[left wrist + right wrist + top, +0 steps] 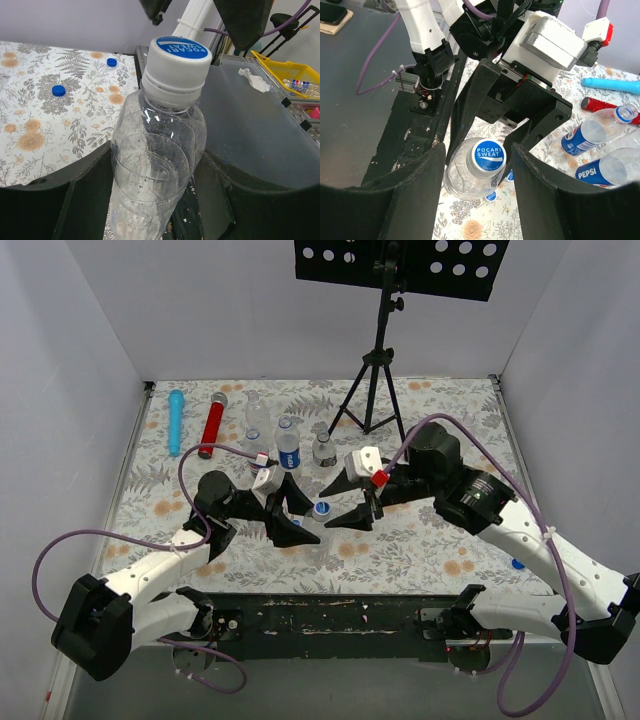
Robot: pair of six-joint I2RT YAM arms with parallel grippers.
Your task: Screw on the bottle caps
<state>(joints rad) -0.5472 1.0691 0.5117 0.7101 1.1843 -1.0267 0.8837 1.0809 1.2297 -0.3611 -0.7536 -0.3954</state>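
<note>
A clear plastic bottle (316, 530) is held tilted in the air above the table's front middle, with a white cap with a blue top (322, 508) sitting on its neck. My left gripper (298, 526) is shut on the bottle's body (155, 175). My right gripper (477, 165) is open, its two fingers on either side of the cap (488, 156) with a gap on each side. The same cap shows in the left wrist view (177, 60). Two loose blue caps (58, 90) lie on the cloth, and two more (491, 196) lie under the bottle.
Four more bottles stand behind, one with a blue label (288, 445). A blue cylinder (176, 420) and a red cylinder (212, 425) lie at the back left. A black tripod (375, 390) stands at the back. One blue cap (517, 564) lies at the right.
</note>
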